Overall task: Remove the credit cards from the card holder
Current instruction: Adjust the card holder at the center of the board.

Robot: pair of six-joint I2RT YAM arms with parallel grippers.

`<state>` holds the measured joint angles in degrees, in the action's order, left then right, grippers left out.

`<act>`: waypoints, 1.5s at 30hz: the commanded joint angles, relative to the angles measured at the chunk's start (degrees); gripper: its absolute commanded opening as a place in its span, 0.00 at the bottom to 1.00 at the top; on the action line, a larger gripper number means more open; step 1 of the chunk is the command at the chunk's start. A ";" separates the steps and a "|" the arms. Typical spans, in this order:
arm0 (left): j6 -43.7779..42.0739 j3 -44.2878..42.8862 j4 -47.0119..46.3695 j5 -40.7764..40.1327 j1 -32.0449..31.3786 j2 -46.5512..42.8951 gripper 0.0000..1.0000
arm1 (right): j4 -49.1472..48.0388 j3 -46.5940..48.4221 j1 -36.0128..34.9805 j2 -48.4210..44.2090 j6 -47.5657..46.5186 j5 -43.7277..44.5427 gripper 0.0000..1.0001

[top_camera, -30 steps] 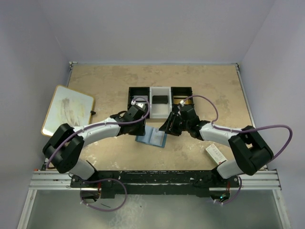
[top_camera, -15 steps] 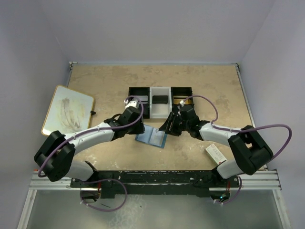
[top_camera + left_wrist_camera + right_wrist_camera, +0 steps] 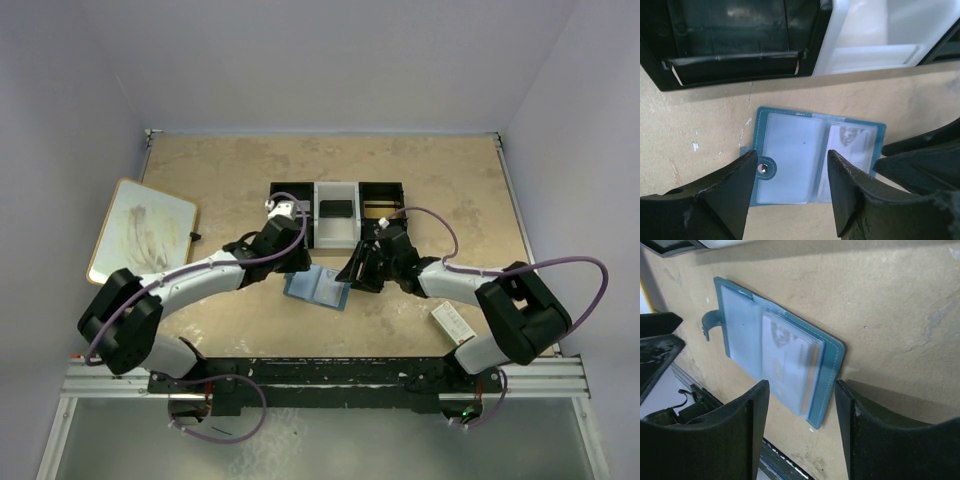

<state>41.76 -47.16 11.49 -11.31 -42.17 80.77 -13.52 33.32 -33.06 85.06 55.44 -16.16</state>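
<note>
The card holder (image 3: pixel 318 288), a blue wallet, lies opened flat on the table, its snap tab (image 3: pixel 763 169) at the left. Through the clear pockets of its right half I see the credit cards: a pale one (image 3: pixel 852 142) and the gold-yellow edge of another (image 3: pixel 813 364). My left gripper (image 3: pixel 792 165) hovers open over the wallet's left half, nothing between its fingers. My right gripper (image 3: pixel 801 390) stands open astride the wallet's right edge, not closed on it. From above, the left gripper (image 3: pixel 298 264) and right gripper (image 3: pixel 353 272) flank the wallet.
A black-and-white compartment tray (image 3: pixel 337 185) stands just behind the wallet, with a dark item (image 3: pixel 336 209) in its white middle bay. A white board (image 3: pixel 142 232) lies at the far left. A white box with red print (image 3: pixel 452 322) lies near the right arm's base.
The jaws of both grippers have widened, the left more. The left arm swung its elbow out and back, its wrist staying near the wallet's left side. The wallet has not moved.
</note>
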 commanded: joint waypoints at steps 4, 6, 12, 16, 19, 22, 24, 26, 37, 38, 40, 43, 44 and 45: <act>-1.21 3.60 -3.43 3.65 -0.17 2.95 0.56 | 2.00 -0.48 -0.19 -1.55 -1.35 1.98 0.60; -1.23 4.44 -3.23 3.96 -0.28 2.88 0.56 | 2.60 -0.32 -0.17 -0.88 -1.96 1.94 0.61; -1.79 7.57 -3.37 6.64 -0.27 0.45 0.56 | 4.24 2.21 -0.19 1.30 -3.71 2.46 0.61; -2.59 9.44 -4.39 10.82 -0.46 -0.69 0.56 | 10.49 6.98 -0.25 2.76 -7.16 8.53 0.61; -2.46 10.34 -3.73 11.23 -0.94 -1.01 0.56 | 10.47 7.25 -0.30 2.92 -7.74 7.02 0.61; -0.98 11.70 -3.32 10.03 -1.59 -3.14 0.55 | 12.59 9.46 -0.26 2.57 -11.52 11.83 0.61; 0.51 12.66 -3.13 8.95 -1.81 -5.52 0.55 | 12.96 10.31 -0.28 1.60 -14.02 11.81 0.61; 2.00 13.46 -2.53 7.87 -1.85 -7.61 0.55 | 11.20 10.75 -0.29 1.24 -16.95 7.33 0.62; 5.61 15.69 1.15 8.81 -2.08 -12.57 0.55 | 9.68 17.47 -0.43 8.90 -26.98 -0.34 0.62; 6.28 16.22 0.84 9.12 -2.26 -13.05 0.55 | 10.28 17.71 -0.47 9.65 -26.90 -0.11 0.62; 7.81 17.55 -0.25 9.83 -2.74 -14.24 0.55 | 10.79 17.71 -0.80 10.75 -27.11 0.47 0.62; 10.35 19.37 -2.43 10.30 -3.49 -16.17 0.55 | 10.68 16.36 -1.29 10.88 -27.31 -0.21 0.61; 11.03 19.91 -2.77 10.14 -3.65 -16.66 0.55 | 10.52 15.67 -1.41 10.65 -27.12 -0.57 0.61; 11.68 20.41 -3.08 9.89 -3.78 -16.96 0.55 | 10.51 15.02 -1.74 10.35 -26.80 -0.93 0.61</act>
<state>49.19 -28.32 11.62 -1.91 -45.15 66.39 -3.42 49.06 -33.74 96.07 29.93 -14.96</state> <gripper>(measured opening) 0.554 0.616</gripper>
